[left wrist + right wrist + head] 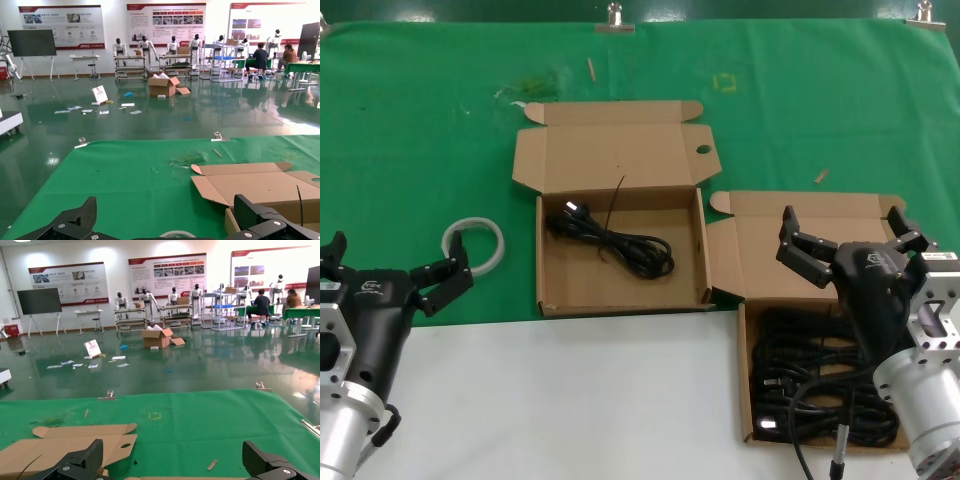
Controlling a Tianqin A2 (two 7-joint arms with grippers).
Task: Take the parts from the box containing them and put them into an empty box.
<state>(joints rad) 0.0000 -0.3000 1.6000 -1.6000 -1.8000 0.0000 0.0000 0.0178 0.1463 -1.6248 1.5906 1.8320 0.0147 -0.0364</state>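
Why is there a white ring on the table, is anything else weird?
The white ring lies loose on the green cloth, left of the middle box. A thin black strand sticks up out of that box.

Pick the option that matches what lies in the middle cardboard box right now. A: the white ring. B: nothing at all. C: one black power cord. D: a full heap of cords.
C: the middle box holds a single black power cord on its floor, while the heap of cords fills the box on the right and the white ring lies outside on the green mat.
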